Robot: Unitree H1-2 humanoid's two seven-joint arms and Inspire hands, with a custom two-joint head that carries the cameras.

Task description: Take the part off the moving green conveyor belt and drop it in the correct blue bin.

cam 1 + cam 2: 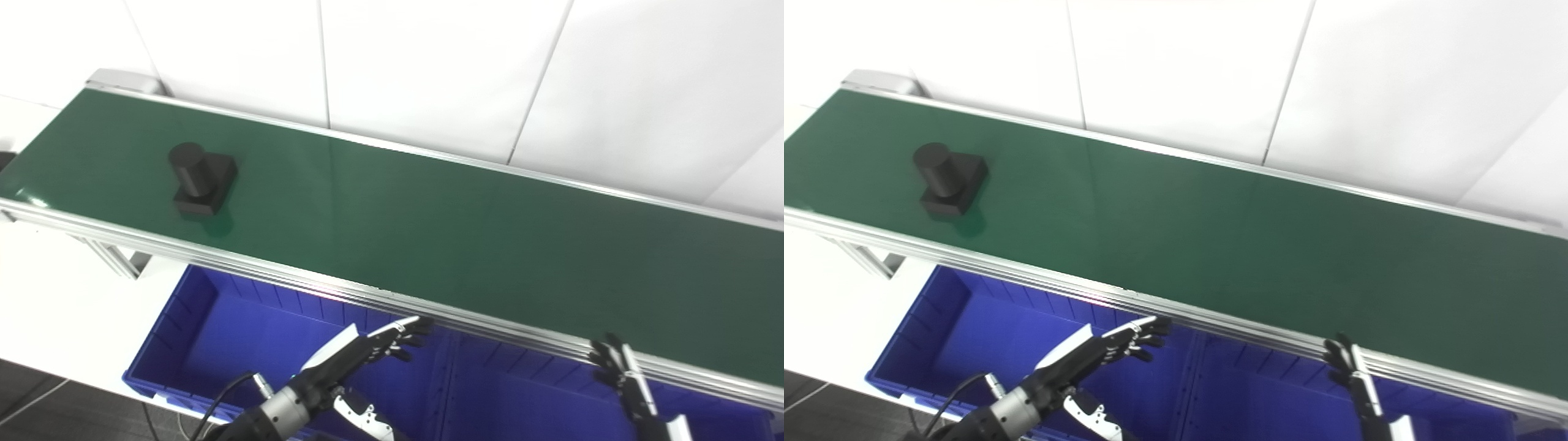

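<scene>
A black part, a short cylinder standing on a square base, sits on the green conveyor belt near its left end. My left hand hovers open over the left blue bin, below the belt's front rail and well to the right of the part. At the lower right my right hand is open too, fingers pointing up just under the rail, above the right blue bin. Neither hand holds anything.
The belt's aluminium rail runs diagonally above both bins. A divider separates the two bins. White wall panels stand behind the belt, and a white table surface lies to the left.
</scene>
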